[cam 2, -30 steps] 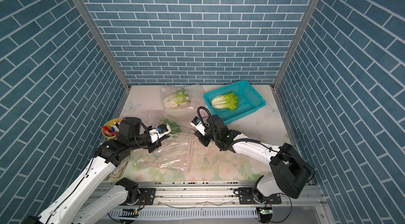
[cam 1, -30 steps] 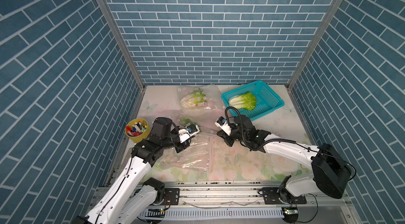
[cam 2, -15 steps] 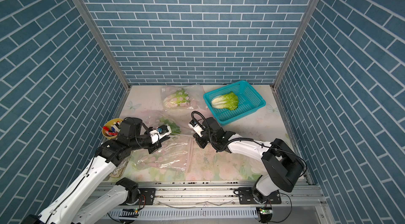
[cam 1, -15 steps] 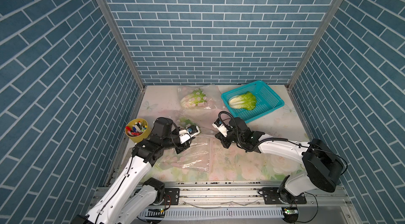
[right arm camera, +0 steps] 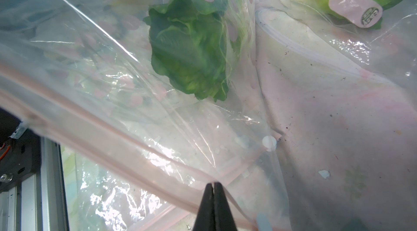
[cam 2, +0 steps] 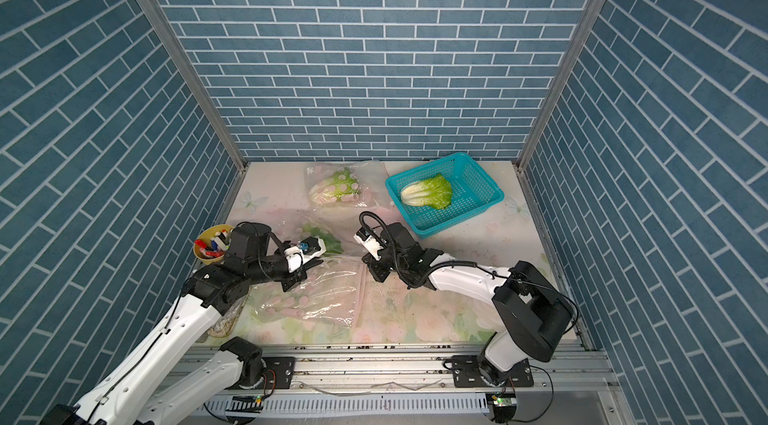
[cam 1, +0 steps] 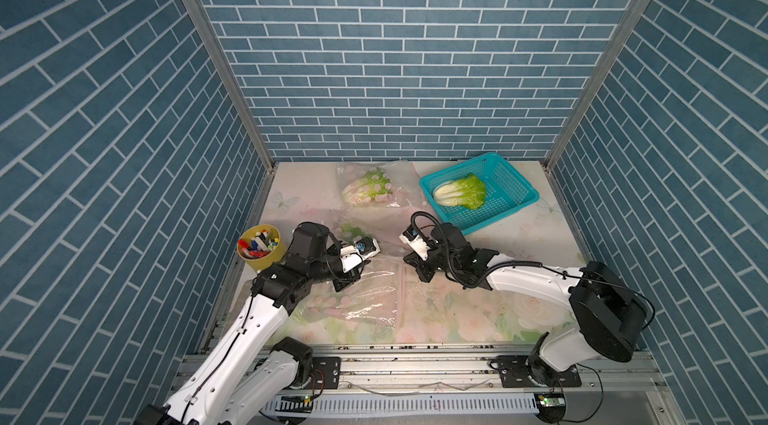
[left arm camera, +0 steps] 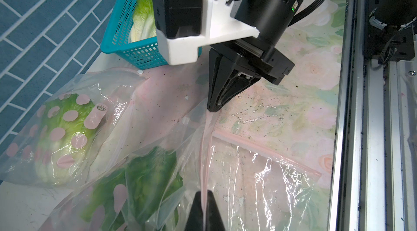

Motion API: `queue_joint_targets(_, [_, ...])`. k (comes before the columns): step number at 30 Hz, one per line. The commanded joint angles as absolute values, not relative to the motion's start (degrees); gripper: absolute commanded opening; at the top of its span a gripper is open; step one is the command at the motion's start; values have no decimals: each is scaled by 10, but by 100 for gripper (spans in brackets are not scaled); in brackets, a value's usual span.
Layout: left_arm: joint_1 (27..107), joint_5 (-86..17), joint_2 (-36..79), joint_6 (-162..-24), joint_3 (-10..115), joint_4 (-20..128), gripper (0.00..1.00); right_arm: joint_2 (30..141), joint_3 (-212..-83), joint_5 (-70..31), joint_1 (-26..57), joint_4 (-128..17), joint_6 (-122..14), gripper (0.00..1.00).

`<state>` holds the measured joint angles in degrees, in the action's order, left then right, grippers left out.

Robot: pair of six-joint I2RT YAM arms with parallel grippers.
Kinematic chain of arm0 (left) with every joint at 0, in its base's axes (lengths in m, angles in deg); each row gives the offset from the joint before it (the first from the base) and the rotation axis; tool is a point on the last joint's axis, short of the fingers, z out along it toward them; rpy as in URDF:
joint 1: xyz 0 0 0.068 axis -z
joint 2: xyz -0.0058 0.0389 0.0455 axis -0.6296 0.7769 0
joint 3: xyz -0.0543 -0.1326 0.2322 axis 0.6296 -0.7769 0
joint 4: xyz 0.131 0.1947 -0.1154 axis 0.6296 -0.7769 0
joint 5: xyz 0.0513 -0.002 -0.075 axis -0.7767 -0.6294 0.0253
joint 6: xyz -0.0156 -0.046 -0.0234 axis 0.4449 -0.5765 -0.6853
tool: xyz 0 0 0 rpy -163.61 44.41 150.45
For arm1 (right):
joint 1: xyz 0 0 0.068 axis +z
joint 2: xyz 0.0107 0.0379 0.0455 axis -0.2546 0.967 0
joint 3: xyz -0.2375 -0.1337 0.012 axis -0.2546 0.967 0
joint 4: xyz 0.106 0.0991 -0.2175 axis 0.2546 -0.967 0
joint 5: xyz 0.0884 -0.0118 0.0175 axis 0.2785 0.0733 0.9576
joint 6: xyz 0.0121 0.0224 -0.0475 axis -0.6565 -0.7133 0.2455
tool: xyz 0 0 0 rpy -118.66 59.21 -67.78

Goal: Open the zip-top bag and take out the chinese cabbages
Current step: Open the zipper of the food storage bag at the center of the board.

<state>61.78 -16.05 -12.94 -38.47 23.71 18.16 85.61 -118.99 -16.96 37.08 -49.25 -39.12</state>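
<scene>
zip-top bag (left arm camera: pixel 191 132) | zip edge (left arm camera: pixel 206 150) pinched by left gripper (left arm camera: pixel 204 196) and right gripper (right arm camera: pixel 213 187)

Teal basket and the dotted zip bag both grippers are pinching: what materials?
The teal basket looks like moulded plastic, semi-gloss: uniform colour, regular mesh of holes, solid rim. The zip bag looks like thin, clear, glossy plastic film: creases, bright glare streaks, the cabbage visible through it, printed pink dots and a pink press-seal strip. Probably polyethylene, but that can't be confirmed.

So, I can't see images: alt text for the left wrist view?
The left gripper and right gripper pinch the pink zip strip of a bag. One cabbage lies inside; another bagged cabbage and a teal basket sit beyond.
</scene>
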Motion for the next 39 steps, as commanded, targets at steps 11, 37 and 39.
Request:
queue_joint_targets(11, [624,-162,-128,-394,230,192,0,904,-1235,-143,393,-446,-462,12])
queue_joint_targets(37, [592,-587,-23,-737,341,253,100,1081,-1363,-129,316,-369,-567,76])
queue_joint_targets(39, [581,-604,60,-763,420,162,99,1089,-1366,-108,316,-359,-579,72])
